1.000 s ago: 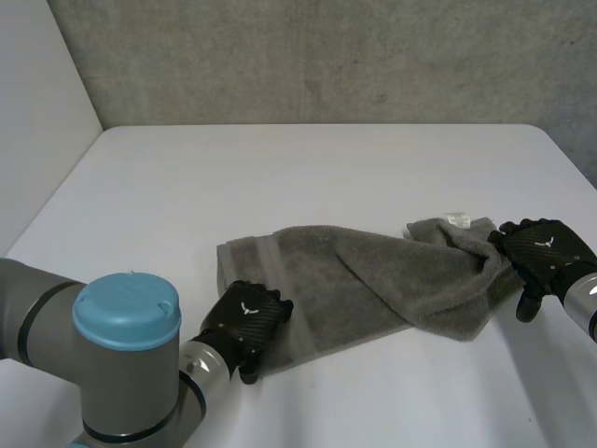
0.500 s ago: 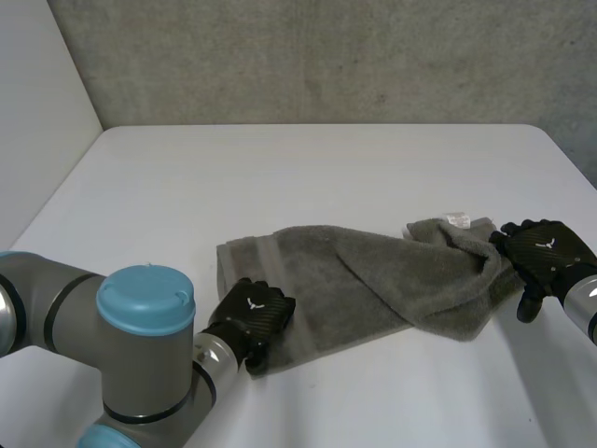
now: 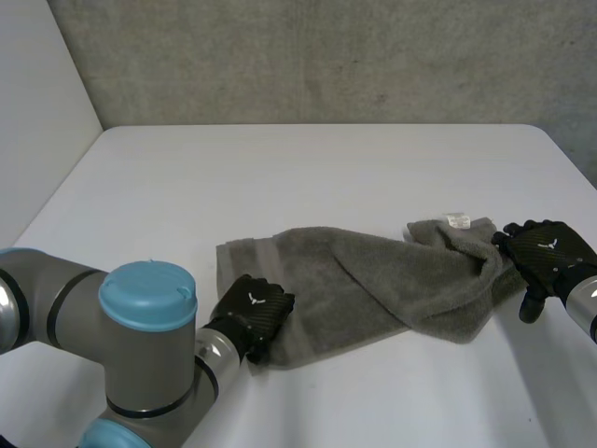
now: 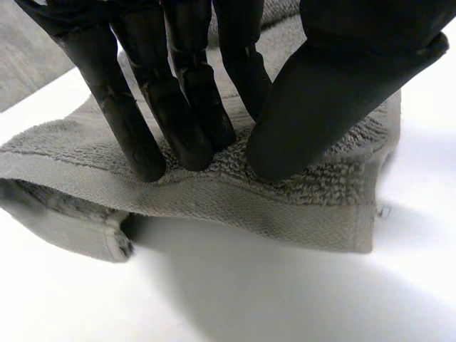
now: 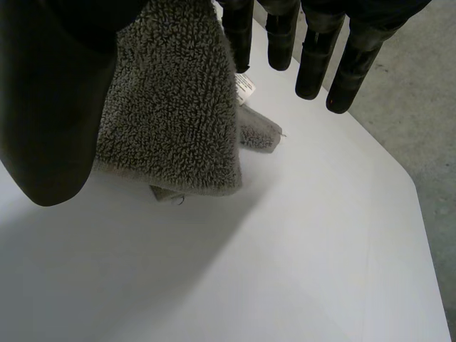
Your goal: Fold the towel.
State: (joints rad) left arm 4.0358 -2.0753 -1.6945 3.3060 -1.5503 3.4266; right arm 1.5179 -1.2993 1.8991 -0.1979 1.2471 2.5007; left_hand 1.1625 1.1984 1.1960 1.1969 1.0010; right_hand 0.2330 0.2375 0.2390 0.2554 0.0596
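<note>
A grey towel lies crumpled across the table's near half, with a white label at its right end. My left hand is at the towel's near-left corner. In the left wrist view its fingers and thumb close together on the towel's hem, which is raised off the table. My right hand is at the towel's bunched right end. In the right wrist view its fingers are straight and spread, and the towel corner lies between them and the thumb.
The white table stretches bare behind the towel to a grey wall. Its right edge runs close past my right hand. My left arm's blue-capped joint stands at the near left.
My left hand's fingers and thumb have closed on the towel's near-left corner, and the left arm has shifted a little to the right. The right hand has hardly moved.
</note>
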